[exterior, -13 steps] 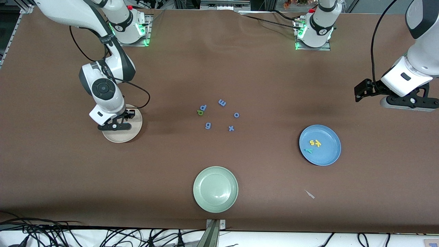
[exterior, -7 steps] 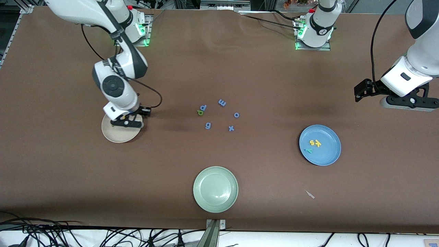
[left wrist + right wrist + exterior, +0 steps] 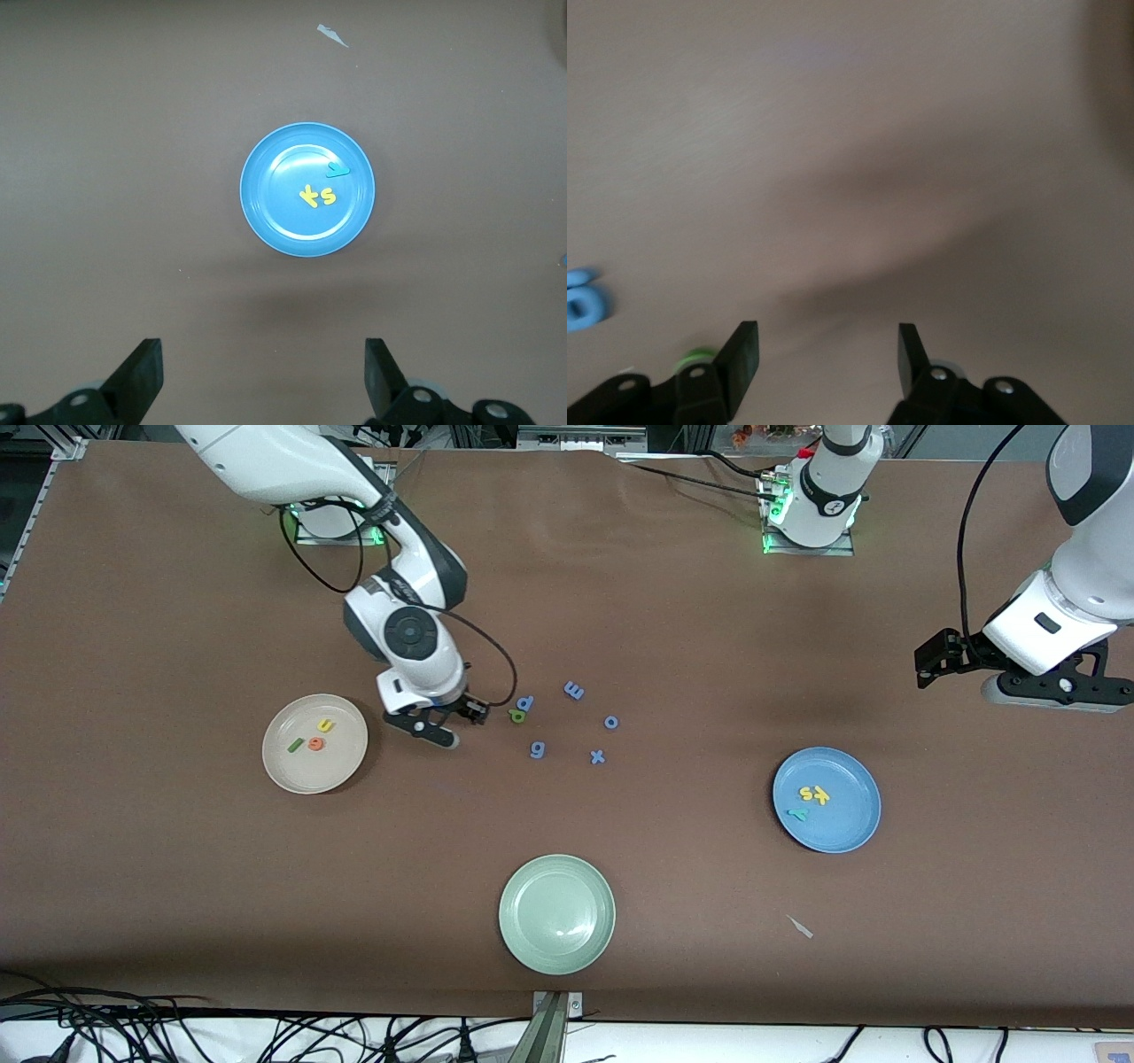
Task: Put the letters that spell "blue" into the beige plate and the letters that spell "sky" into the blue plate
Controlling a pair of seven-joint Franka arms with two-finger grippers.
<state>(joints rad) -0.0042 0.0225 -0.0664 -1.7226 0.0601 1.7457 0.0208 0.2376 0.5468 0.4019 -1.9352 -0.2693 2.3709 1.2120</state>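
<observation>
While your right gripper (image 3: pixel 436 729) hangs over the bare brown table (image 3: pixel 177 886) between the beige plate (image 3: pixel 314 744) and the cluster of loose letters, its two fingers stand spread with nothing between them, as the right wrist view shows (image 3: pixel 824 359). Look into the beige plate and you find three letters lying there: the yellow "u" (image 3: pixel 325 726), the orange "e" (image 3: pixel 315 743) and the dark green "l" (image 3: pixel 295 745), close together toward the middle. You see the green "b" (image 3: pixel 516 715) on the table, just beside the right gripper toward the left arm's end and touching the blue "p" (image 3: pixel 525 703). Near them lie the other blue letters: the "m" (image 3: pixel 574 689), the "o" (image 3: pixel 611 722), the "g" (image 3: pixel 537 750) and the "x" (image 3: pixel 598 757), each apart from the next. Your blue plate (image 3: pixel 846 824) sits toward the left arm's end and holds the yellow "s" (image 3: pixel 806 793) and yellow "k" (image 3: pixel 821 794) side by side, with the teal "y" (image 3: pixel 798 813) a little nearer the front camera, close to the rim. You see the same plate from the left wrist camera (image 3: pixel 266 212), with the left gripper (image 3: pixel 264 376) fully spread, empty, and held high off the table; that arm waits at its own end of the table (image 3: pixel 1045 691). A pale green plate (image 3: pixel 556 914) lies nearest the front camera, and a small pale scrap (image 3: pixel 801 926) lies on the table between it and the blue plate's end.
</observation>
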